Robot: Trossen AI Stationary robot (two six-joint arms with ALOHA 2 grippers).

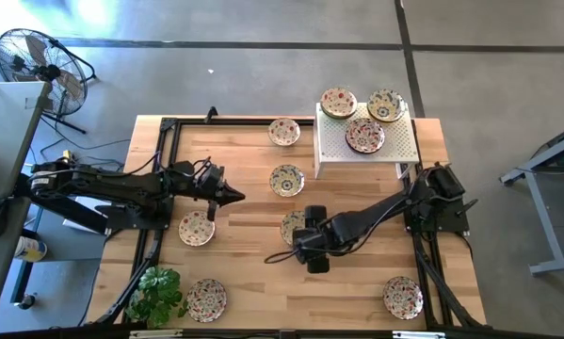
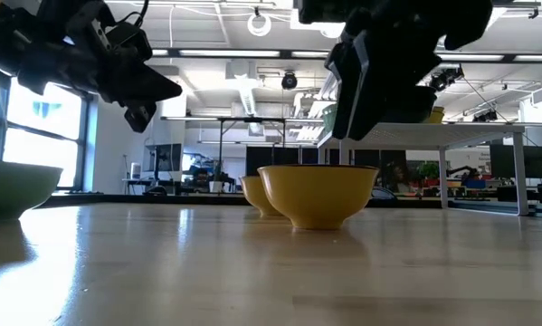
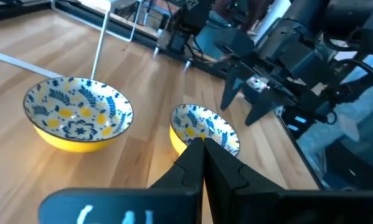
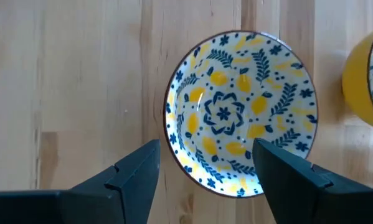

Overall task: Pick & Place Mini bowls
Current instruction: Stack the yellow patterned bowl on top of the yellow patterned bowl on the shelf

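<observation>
step: looked like the reach-in before a grab; the right gripper [image 4: 205, 168] hung right over a mini bowl [image 1: 294, 226] around the middle of the worktop [image 1: 244, 273], nothing picked up yet.
right fingers: spread wide, empty, one finger [image 4: 133, 168] just outside the bowl's rim.
left gripper [image 1: 233, 196]: pinched closed, holding nothing, parked toward the left side.
other bowls: scattered over the worktop, three on the white stand [image 1: 394, 146] at the far right corner.
next move: I'd guess drop lower, straddle the rim, then squeeze.

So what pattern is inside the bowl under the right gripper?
Yellow lemons and blue leaves on white bowl, clearest in right wrist view.
</observation>
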